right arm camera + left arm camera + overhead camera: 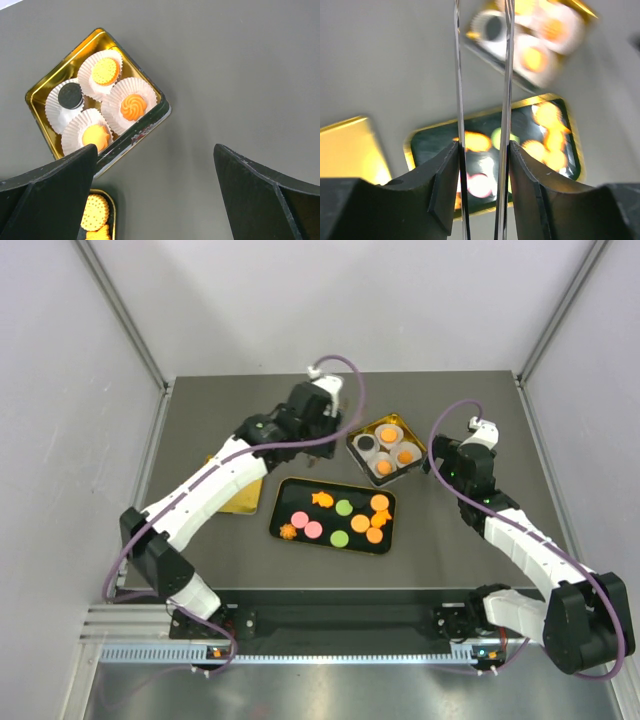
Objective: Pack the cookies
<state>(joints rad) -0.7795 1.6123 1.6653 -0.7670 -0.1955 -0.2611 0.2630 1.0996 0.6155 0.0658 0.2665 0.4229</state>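
Several cookies (343, 507) in orange, pink and green lie on a black gold-rimmed tray (300, 498) at the table's middle. The square gold tin (354, 440) behind it holds white paper cups; in the right wrist view three carry orange cookies (133, 106) and one a dark round cookie (70, 96). My left gripper (318, 437) hovers behind the tray, left of the tin, shut on thin metal tongs (458, 75) that point at the blurred tray (427, 142). My right gripper (452, 455) stands open just right of the tin (145, 125), nothing between its fingers (75, 165).
A flat gold lid (243, 498) lies left of the tray, partly under my left arm, and shows as a gold lid (347, 150) in the left wrist view. Grey walls and metal posts enclose the dark table (460, 540). A rail runs along the near edge.
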